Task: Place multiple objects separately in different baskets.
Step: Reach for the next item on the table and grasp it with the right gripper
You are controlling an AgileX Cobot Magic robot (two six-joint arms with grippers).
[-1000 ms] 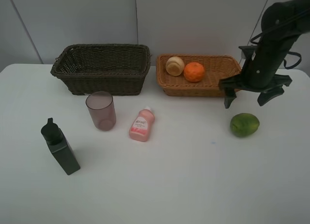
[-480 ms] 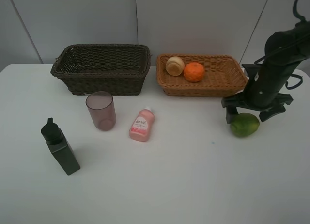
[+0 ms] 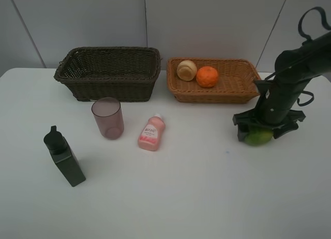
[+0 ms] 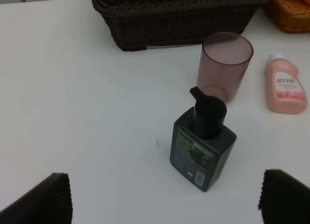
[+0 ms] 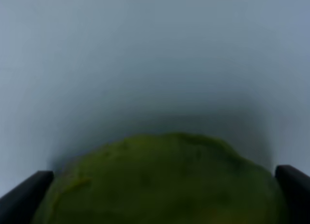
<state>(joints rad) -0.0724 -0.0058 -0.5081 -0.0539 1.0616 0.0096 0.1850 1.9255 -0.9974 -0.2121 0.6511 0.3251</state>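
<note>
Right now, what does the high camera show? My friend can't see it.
The right gripper straddles a green fruit on the white table. A tan basket holds a tangerine and a pale fruit; the dark basket is empty. A pink cup, pink bottle and dark pump bottle wait nearby.

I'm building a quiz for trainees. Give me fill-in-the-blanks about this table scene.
The right gripper straddles the ____ fruit.
The tan basket holds ____ fruits.
The cup stands nearest the ____ basket.
The pump bottle stands ____.
Missing: green; two; brown; upright.
</note>
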